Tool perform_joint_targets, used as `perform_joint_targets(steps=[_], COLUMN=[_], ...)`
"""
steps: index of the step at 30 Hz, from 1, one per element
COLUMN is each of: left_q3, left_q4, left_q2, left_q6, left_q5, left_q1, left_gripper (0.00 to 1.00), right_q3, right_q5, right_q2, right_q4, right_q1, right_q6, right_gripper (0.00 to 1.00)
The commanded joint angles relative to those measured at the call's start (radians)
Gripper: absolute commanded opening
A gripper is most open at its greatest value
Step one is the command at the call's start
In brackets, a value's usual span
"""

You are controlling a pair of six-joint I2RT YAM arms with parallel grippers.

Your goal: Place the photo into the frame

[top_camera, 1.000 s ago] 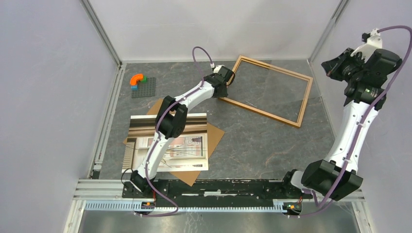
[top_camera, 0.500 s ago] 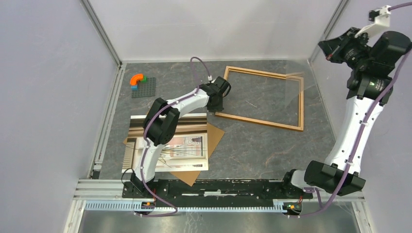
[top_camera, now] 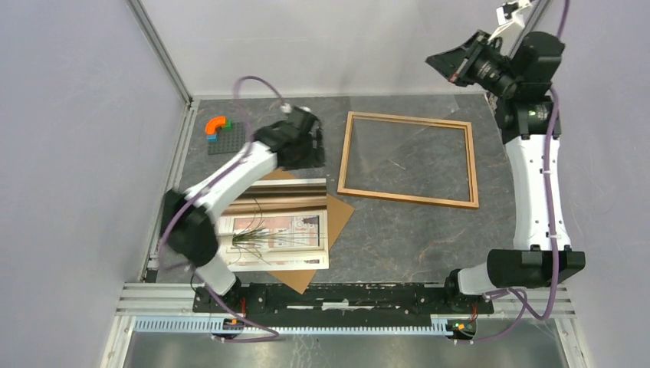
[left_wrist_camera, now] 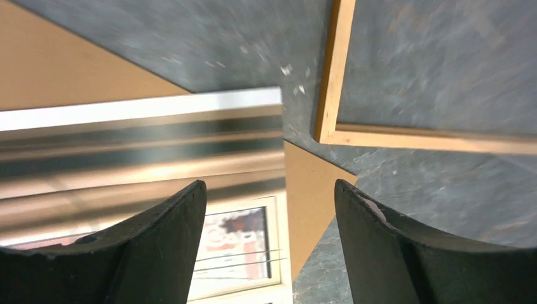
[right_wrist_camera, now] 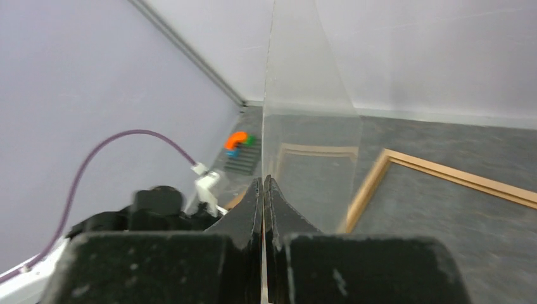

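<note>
The light wood frame [top_camera: 343, 157] lies flat and empty at the back centre-right; its near-left corner [left_wrist_camera: 329, 95] shows in the left wrist view. The photo [top_camera: 272, 230] rests on a brown backing board [top_camera: 341, 213] at the front left, also seen as the photo [left_wrist_camera: 158, 145] on the board [left_wrist_camera: 310, 190]. My left gripper [top_camera: 313, 152] hovers open between photo and frame, the gripper [left_wrist_camera: 270, 187] holding nothing. My right gripper [top_camera: 454, 67] is raised high at the back right. This gripper [right_wrist_camera: 263, 180] is shut on the edge of a clear pane [right_wrist_camera: 310, 95].
A dark studded baseplate [top_camera: 230, 142] with an orange curved brick [top_camera: 216, 124] sits at the back left. Grey walls close in the left, back and right sides. The left arm [top_camera: 222, 180] arches over the photo's left part.
The left gripper swung the frame square, let go of its left corner, opened and drew back left toward the photo. The right arm rose and turned left with the clear pane.
</note>
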Motion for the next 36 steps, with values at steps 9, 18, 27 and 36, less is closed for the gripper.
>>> perform_joint_targets(steps=[9, 18, 27, 36], left_q3=[-0.103, -0.039, -0.002, -0.108], left_q4=[0.1, 0.102, 0.164, 0.21], left_q2=[-0.555, -0.407, -0.334, -0.33], left_q6=[0.115, 0.115, 0.124, 0.182], left_q5=[-0.135, 0.057, 0.143, 0.106], left_q1=[0.068, 0.062, 0.039, 0.04], left_gripper=[0.89, 0.85, 0.85, 0.84], right_q3=[-0.578, -0.989, -1.168, -1.184], right_q5=[0.19, 0.159, 0.073, 0.074], right_q2=[-0.104, -0.098, -0.032, 0.013], right_q4=[0.613, 0.823, 0.956, 1.021], right_q1=[0.034, -0.158, -0.28, -0.339], right_q6=[0.373, 0.305, 0.227, 0.196], right_gripper=[0.0, 0.0, 0.0, 0.0])
